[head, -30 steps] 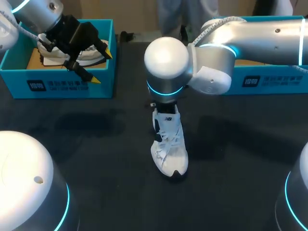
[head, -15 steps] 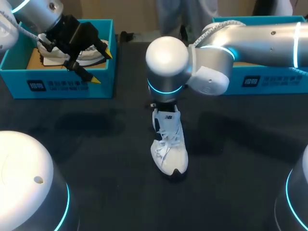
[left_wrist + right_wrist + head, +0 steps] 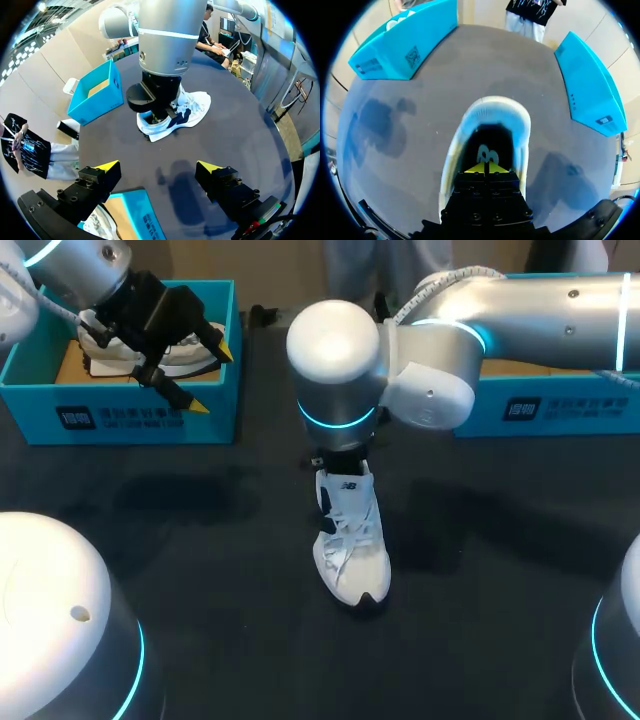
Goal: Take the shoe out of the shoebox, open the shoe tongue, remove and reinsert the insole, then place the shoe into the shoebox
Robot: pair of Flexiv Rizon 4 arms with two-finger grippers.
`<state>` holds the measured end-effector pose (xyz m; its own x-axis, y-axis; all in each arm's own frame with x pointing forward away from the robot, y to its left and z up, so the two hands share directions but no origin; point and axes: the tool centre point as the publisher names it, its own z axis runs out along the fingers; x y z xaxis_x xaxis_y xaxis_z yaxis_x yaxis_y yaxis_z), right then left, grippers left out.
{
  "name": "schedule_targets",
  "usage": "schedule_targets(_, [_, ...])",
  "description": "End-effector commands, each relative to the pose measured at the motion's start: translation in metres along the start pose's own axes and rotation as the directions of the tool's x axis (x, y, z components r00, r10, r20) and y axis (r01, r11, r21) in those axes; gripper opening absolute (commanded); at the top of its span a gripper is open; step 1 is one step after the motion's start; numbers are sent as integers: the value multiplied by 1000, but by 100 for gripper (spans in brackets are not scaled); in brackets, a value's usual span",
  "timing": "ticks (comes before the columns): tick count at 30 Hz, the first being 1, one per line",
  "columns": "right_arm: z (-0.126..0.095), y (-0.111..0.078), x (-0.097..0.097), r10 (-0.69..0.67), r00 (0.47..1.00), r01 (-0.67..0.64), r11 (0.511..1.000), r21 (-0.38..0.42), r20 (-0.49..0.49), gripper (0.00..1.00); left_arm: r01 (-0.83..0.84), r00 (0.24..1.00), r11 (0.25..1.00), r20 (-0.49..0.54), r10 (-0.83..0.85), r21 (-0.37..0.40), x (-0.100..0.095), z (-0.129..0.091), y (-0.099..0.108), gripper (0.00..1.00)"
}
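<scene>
Only right wrist view shows its fingers (image 3: 476,169) inside shoe (image 3: 495,103).

Right arm (image 3: 335,360) sits square over the heel of the shoe (image 3: 352,540), closing off the top. Table (image 3: 200,570) lies open either side; left shoebox (image 3: 140,412) and right shoebox (image 3: 560,408) wall the far corners.

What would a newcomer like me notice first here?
A white shoe stands mid-table, with the right gripper poked down into its opening, yellow tips together. At the far left, the left gripper hangs open over a blue shoebox holding a second shoe.
</scene>
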<state>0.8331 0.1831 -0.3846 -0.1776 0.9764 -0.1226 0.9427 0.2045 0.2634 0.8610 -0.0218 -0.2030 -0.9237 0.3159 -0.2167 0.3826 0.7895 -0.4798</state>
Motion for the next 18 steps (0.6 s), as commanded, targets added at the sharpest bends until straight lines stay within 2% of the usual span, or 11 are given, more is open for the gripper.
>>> schedule_targets(1, [14, -5, -2, 6, 1000, -5, 1000, 24, -15, 0, 0, 1000, 1000, -1, 0, -3, 1, -1, 0, 100])
schedule_targets(9, [25, -11, -4, -1, 1000, 2, 998, 69, -17, 0, 0, 1000, 1000, -1, 0, -3, 1, -1, 0, 100])
schedule_targets(18, [-21, -9, -9, 0, 1000, 3, 991, 131, -21, 0, 0, 1000, 1000, -1, 0, -3, 1, -1, 0, 100])
